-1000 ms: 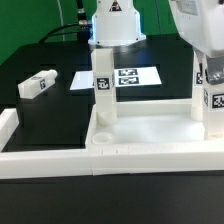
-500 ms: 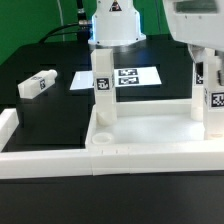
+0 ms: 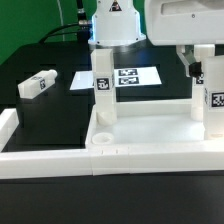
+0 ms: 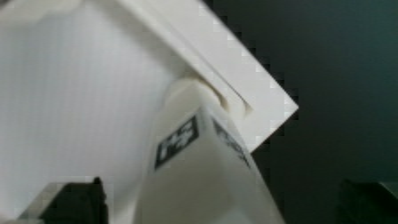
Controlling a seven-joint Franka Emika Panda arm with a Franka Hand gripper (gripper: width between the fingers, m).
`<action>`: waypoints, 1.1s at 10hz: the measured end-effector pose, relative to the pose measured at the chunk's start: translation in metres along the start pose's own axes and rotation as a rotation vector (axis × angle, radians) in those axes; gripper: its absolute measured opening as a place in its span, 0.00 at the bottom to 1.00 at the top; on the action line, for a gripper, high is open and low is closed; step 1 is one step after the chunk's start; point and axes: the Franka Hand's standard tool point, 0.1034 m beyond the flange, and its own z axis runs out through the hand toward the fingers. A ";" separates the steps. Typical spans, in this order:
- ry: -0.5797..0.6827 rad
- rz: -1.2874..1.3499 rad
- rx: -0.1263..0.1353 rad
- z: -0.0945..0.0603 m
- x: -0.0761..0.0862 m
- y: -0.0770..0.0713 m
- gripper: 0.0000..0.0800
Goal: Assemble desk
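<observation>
1. The desk top (image 3: pixel 150 132) sits on the table (image 3: pixel 40 120), legs (image 3: pixel 101 85) upright in three corner sockets.
2. The jaws hang apart over the exterior view's right-hand leg (image 3: pixel 213 105), gripping nothing.

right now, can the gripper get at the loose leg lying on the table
Probably yes. The loose leg lies alone on the black table, nothing over it. The gripper is open astride an upright leg across the desk top, so it must lift clear and cross first.

Legs (image 3: pixel 103 85) in desk (image 3: pixel 150 128) — loose leg (image 3: pixel 37 83) apart.
</observation>
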 end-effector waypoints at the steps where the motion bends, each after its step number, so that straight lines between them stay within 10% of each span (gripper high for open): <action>1: 0.010 -0.155 0.000 -0.002 0.005 -0.002 0.81; 4: 0.013 -0.312 -0.007 0.001 0.006 -0.004 0.81; 7: 0.013 -0.223 -0.011 0.001 0.007 -0.001 0.37; 11: 0.015 0.267 -0.010 0.002 0.011 0.007 0.37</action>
